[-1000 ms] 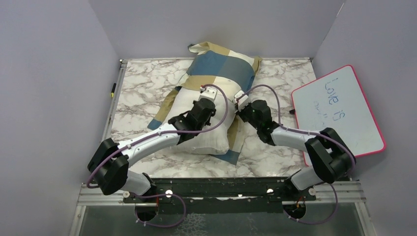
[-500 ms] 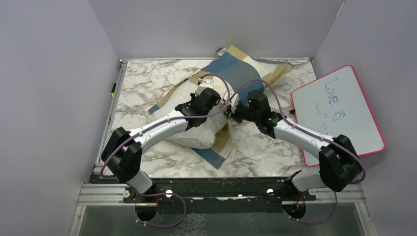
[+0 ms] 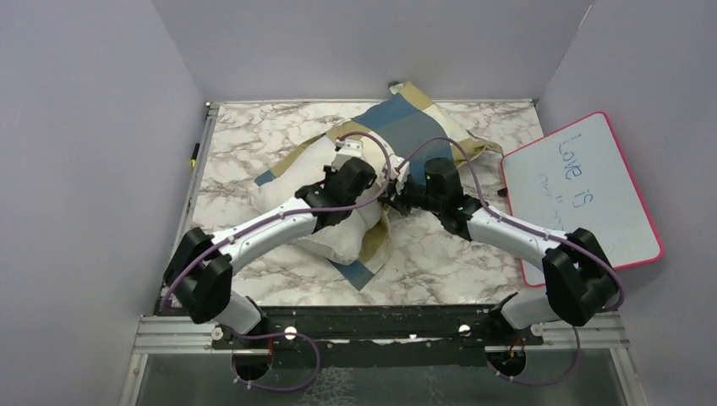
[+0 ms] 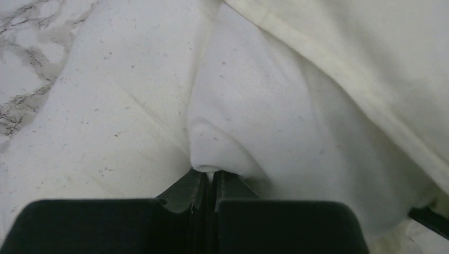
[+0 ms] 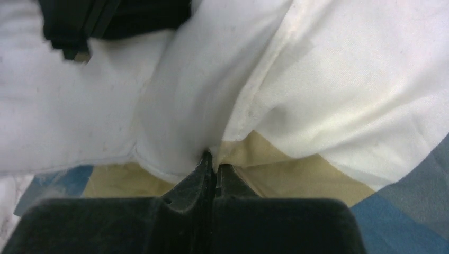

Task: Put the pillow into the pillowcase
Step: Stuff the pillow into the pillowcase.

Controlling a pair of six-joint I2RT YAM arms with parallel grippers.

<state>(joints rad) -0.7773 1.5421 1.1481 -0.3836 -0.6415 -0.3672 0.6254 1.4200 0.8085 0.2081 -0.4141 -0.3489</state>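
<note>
Pillow (image 4: 238, 121) looks soft and squashy, so pinch a fold. Left claw (image 4: 212, 177) is clamped on it; right claw (image 5: 213, 161) is clamped on the thin, floppy pillowcase (image 5: 280, 180).

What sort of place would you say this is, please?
Probably a robotics lab test cell: a marble-patterned tabletop boxed in by plain lilac walls, with a black mounting rail and a pink-rimmed rectangular whiteboard.
</note>
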